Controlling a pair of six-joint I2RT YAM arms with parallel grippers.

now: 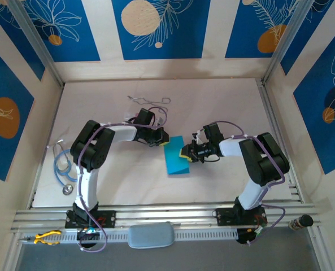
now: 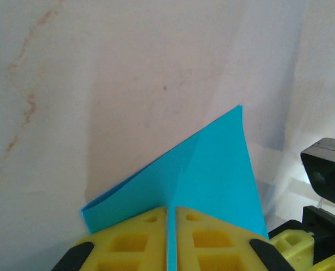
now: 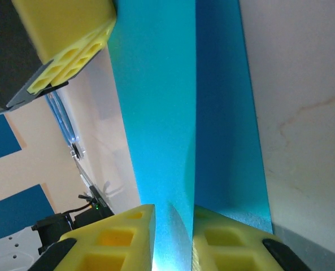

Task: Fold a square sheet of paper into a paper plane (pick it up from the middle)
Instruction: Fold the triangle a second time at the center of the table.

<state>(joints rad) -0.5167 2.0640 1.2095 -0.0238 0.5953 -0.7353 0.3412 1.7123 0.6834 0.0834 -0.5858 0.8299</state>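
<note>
Square sheet of paper (image 1: pixel 175 158) is the cyan one, sitting about mid-table, right between the two grippers and already doubled over with a crease in it. Its near end lies on the white table (image 1: pixel 229 101).

Left gripper (image 1: pixel 163 139) is at the paper's far left edge. On the left wrist cam the yellow pads are clamped tight, with just a sliver of blue running between them, so it's pinching the sheet (image 2: pixel 212 169), which fans out past the tips as a pointed flap.

Right gripper (image 1: pixel 184 152) comes in from the right side of the paper. On the right wrist cam its pads sit a bit further apart, still closing around the folded paper (image 3: pixel 156 113), so I wouldn't call that a grip yet. One yellow pad of the left gripper shows top left there, right against the sheet.

Other stuff: a blue stethoscope (image 1: pixel 62 166) near the left edge, metal forceps (image 1: pixel 150 100) on the far side, yellow-handled pliers (image 1: pixel 46 238) on the near rail at left, and a grey pad (image 1: pixel 150 234) just right of them. None of it touches the paper.
</note>
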